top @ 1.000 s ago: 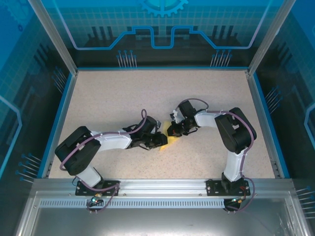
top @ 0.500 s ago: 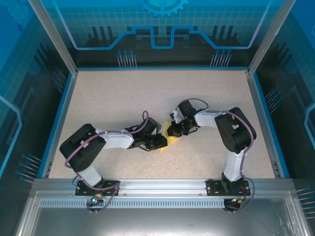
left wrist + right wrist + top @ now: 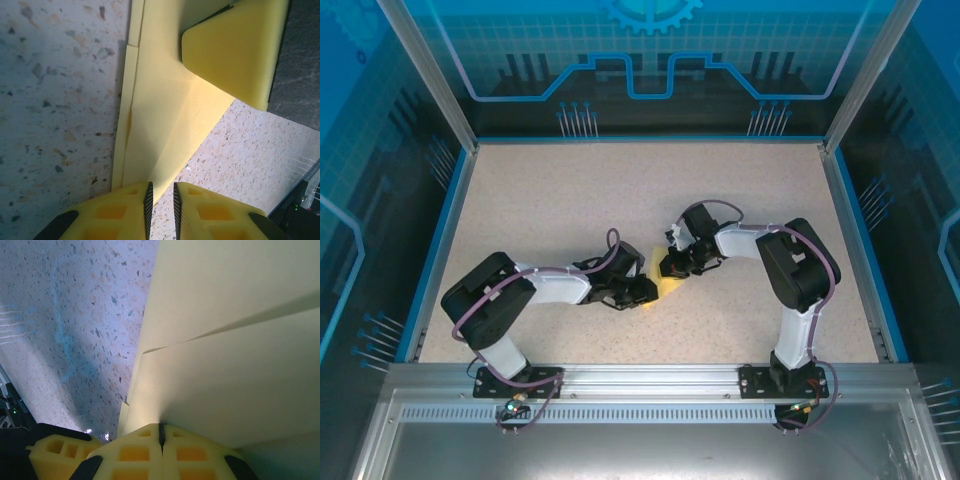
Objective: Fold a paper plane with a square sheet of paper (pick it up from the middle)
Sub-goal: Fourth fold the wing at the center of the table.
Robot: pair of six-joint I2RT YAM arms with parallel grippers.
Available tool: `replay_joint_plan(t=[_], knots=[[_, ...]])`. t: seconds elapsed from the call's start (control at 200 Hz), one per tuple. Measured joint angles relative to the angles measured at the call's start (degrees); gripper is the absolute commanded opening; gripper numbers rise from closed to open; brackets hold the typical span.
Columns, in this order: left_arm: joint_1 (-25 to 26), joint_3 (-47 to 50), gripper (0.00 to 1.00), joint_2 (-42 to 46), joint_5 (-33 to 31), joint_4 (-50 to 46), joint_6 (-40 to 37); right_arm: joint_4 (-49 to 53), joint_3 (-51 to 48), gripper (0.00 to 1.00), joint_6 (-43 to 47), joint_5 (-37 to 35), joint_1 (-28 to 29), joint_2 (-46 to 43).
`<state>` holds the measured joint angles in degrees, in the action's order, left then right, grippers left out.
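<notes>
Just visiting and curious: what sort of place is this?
Probably a robotics lab cell: a speckled table fenced by blue panels, with a left arm and right arm working yellow paper.

Both arms look alike: left arm (image 3: 555, 287) and right arm (image 3: 790, 268) have white shells on the long links and black joint housings. A purple cable (image 3: 467, 310) loops along each, and each has a black base plate (image 3: 517, 381) at the foot. Left fingers (image 3: 115, 212) and right fingers (image 3: 134, 453) are blocky yellow plastic w/ square pockets (black edging on the inner faces).
</notes>
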<state>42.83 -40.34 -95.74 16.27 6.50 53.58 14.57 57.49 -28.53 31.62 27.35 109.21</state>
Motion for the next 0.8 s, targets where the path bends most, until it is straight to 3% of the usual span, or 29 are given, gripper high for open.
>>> replay_joint_plan(t=[0.385, 0.8], knots=[[0.9, 0.0, 0.2, 0.0, -1.9, -0.7, 0.5, 1.1, 0.7, 0.0, 0.0, 0.1, 0.0, 0.5], [1.5, 3.7, 0.04, 3.5, -2.1, -1.7, 1.0, 1.6, 1.1, 0.0, 0.0, 0.4, 0.0, 0.8]])
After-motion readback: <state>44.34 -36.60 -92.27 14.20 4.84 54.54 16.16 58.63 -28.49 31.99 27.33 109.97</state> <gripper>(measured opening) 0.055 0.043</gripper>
